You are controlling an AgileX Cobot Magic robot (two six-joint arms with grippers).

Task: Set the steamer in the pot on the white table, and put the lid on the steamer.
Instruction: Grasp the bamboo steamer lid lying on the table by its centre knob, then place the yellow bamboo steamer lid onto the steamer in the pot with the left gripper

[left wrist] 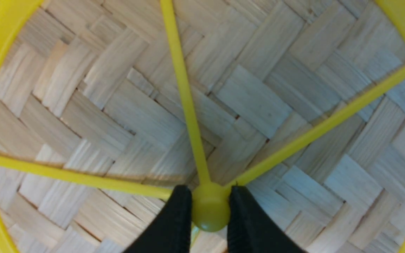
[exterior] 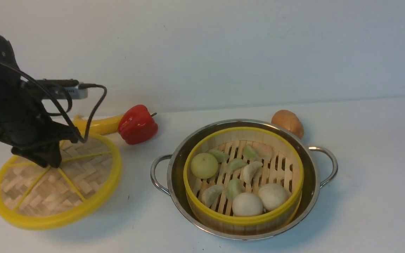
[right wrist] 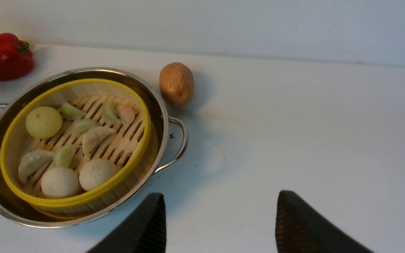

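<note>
Lid (exterior: 56,182) by worktop's (exterior: 364,175) left edge looks prob. light, stiff & thin-woven, so ctr knob (left wrist: 210,215) = best hold; left pincer (left wrist: 209,198) clamps it, right pincer (right wrist: 220,195) gapes empty.

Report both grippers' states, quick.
Left gripper: shut on the lid, at its centre.
Right gripper: open, holding nothing.

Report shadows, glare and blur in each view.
Front view: soft shadows by the lid and pot, sheen on the pot's rim. Left wrist view: lid weave slightly soft. Right wrist view: potato casts a faint shadow; right gripper dark, soft-edged.
</note>
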